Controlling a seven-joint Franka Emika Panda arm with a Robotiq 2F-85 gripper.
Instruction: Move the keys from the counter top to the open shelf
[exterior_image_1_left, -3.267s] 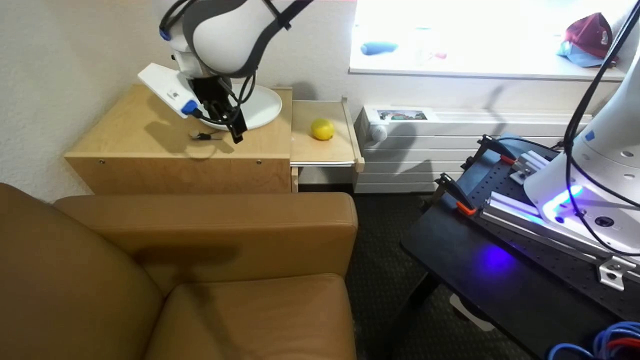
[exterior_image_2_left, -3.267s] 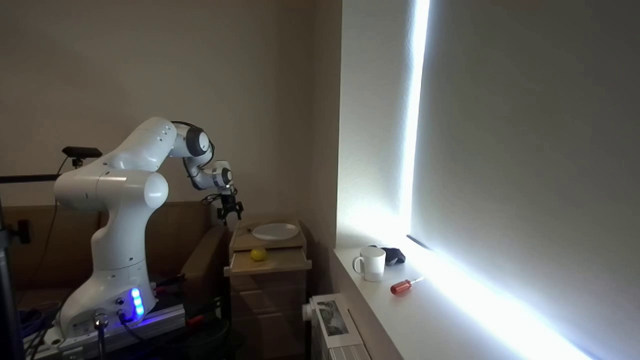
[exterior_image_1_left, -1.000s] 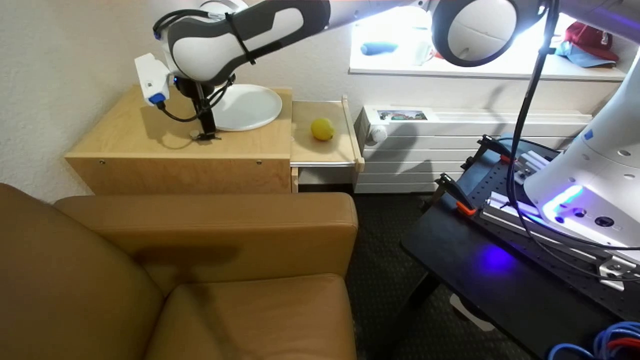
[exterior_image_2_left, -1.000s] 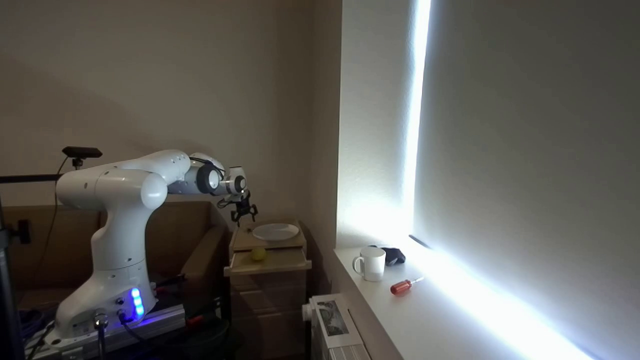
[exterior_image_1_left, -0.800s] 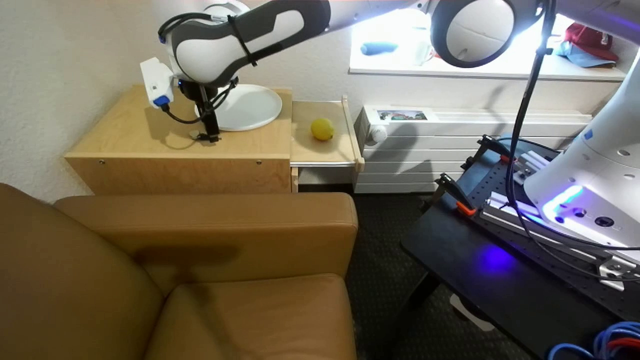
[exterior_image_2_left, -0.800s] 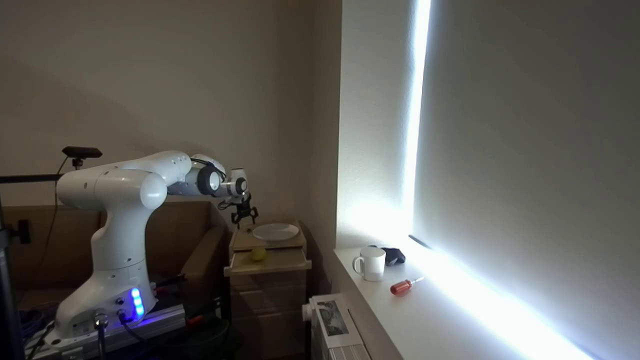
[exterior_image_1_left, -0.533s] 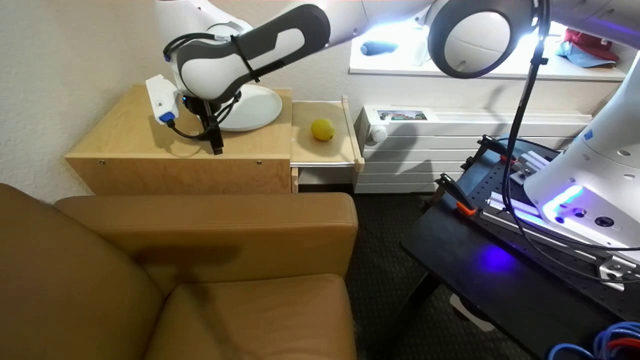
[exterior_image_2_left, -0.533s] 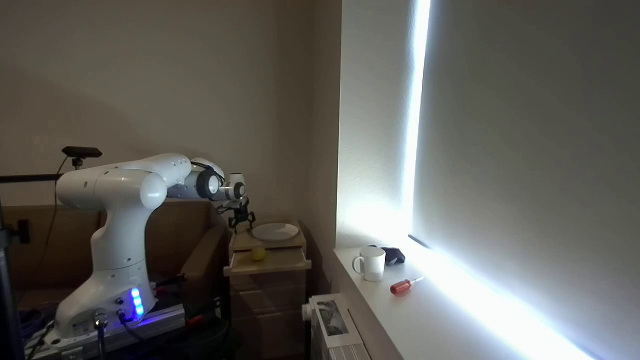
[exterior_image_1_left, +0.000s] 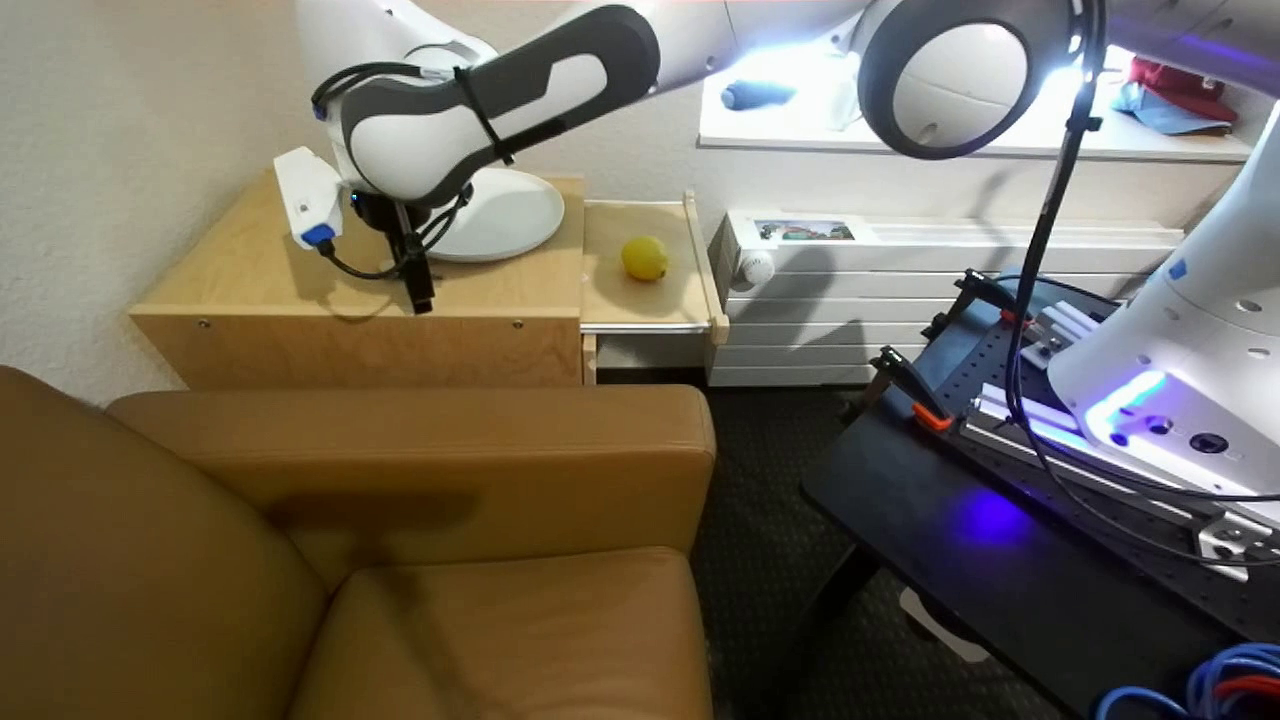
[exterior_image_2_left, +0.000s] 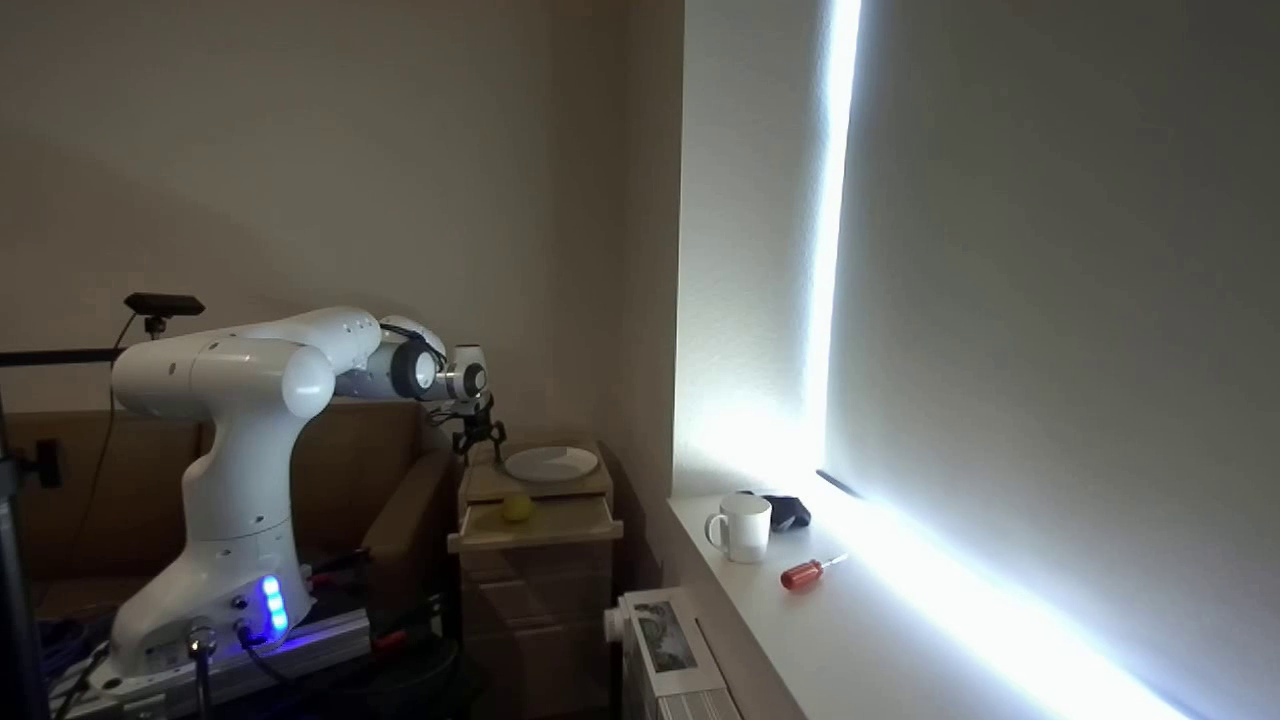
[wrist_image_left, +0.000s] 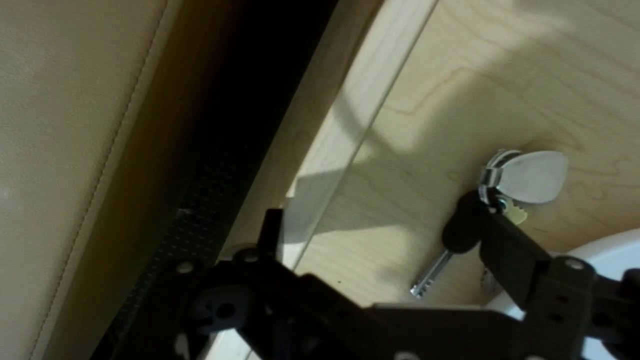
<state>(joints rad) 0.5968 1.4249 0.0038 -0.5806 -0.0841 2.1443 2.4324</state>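
The keys lie on the light wooden counter top: a black-headed key with a silver shaft, a ring, a small brass key and a silver oval tag. My gripper is open above the counter top. In the wrist view its right finger overlaps the black key head; its left finger is over the front edge. Contact cannot be told. In an exterior view the gripper hides most of the keys near the counter top's front edge. The open shelf is the pulled-out board at its right.
A white plate stands on the counter top behind the gripper. A lemon sits on the open shelf. The brown couch borders the cabinet's front. A radiator is right of the shelf. A mug stands on the windowsill.
Over about three seconds the arm has stretched out and the gripper has come down over the keys, past them to the front edge. In the last half second it shifted slightly left. It stays open.
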